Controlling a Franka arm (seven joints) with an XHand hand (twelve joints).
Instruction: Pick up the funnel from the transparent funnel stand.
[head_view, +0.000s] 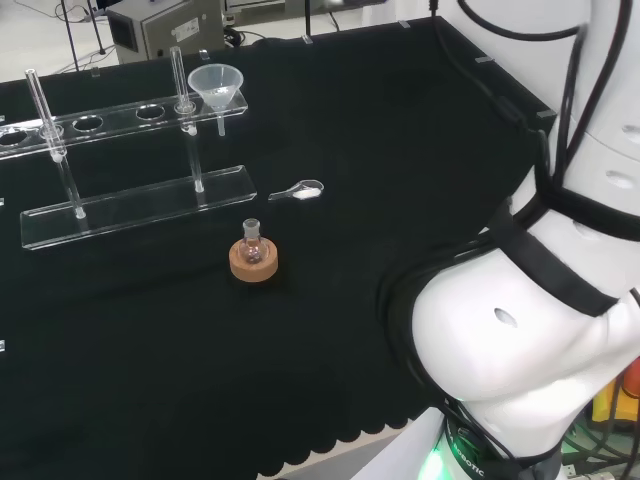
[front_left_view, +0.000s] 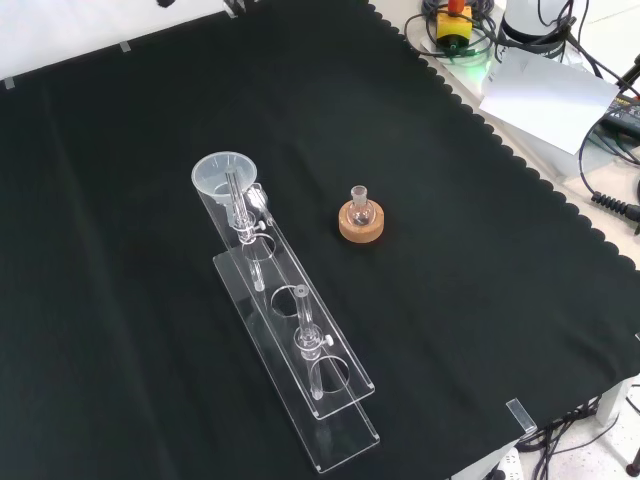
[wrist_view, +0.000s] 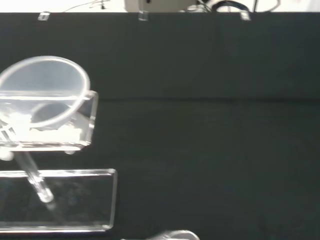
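A clear funnel (head_view: 217, 88) sits upright in the end hole of the transparent funnel stand (head_view: 130, 205), at the stand's right end in the head view. In the front view the funnel (front_left_view: 224, 173) is at the stand's (front_left_view: 300, 370) far end, its stem hanging through the upper shelf. The wrist view looks at the funnel (wrist_view: 45, 90) from above at a slant, with its wide round mouth showing.
A small round flask (head_view: 251, 244) stands on a cork ring (head_view: 253, 262) in front of the stand; the same flask (front_left_view: 359, 205) is right of the stand in the front view. A clear spoon (head_view: 300, 190) lies beside the stand. The arm's white links (head_view: 540, 310) are at the right.
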